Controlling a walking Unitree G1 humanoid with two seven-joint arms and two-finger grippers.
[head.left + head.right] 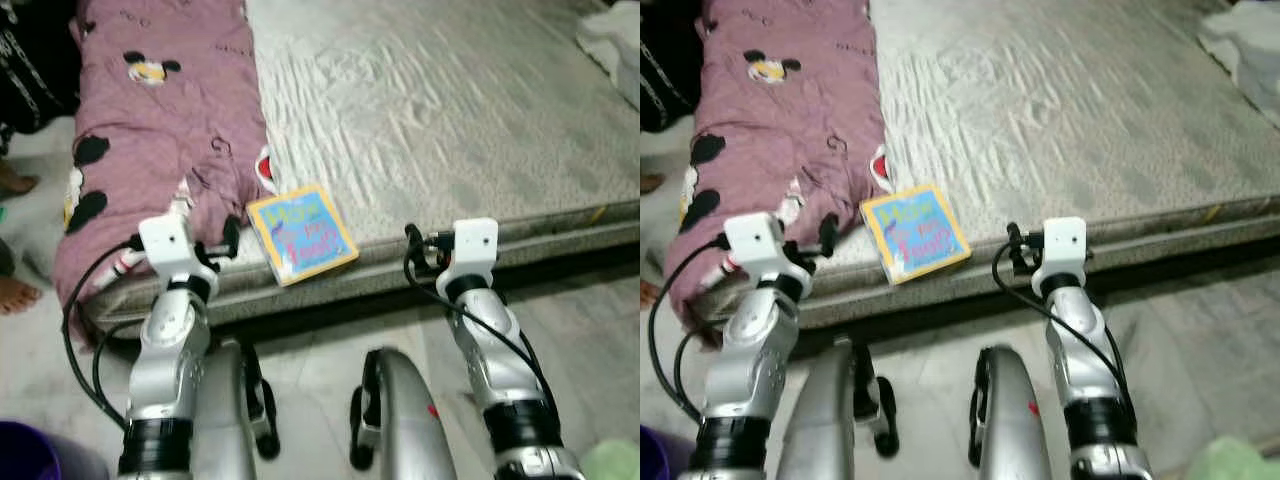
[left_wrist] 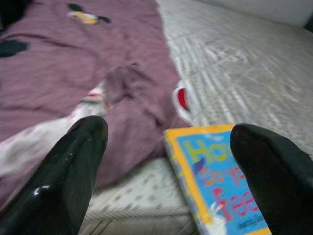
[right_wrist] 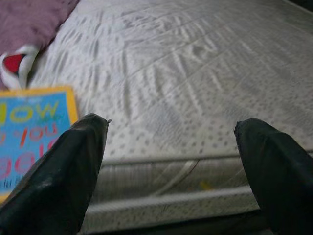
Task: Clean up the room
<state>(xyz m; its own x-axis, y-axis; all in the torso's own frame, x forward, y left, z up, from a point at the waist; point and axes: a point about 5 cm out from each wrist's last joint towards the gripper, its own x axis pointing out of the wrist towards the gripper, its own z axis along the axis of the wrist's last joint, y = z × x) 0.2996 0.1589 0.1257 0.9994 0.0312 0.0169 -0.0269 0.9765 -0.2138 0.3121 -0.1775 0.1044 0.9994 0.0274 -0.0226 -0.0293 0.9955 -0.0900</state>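
At the bed's (image 1: 450, 120) near edge lies the book (image 1: 300, 233), flat on the mattress with one corner overhanging, just beside the purple blanket (image 1: 160, 110). I have the left end effector (image 2: 171, 161) released and wide, hovering low before the book and the blanket's hem; the right end effector (image 3: 171, 161) is also released, facing bare mattress beside the book. I judge the book the next pick. I'd shift the left one toward the book's overhanging corner, one finger under and one over, and avoid snagging the blanket.
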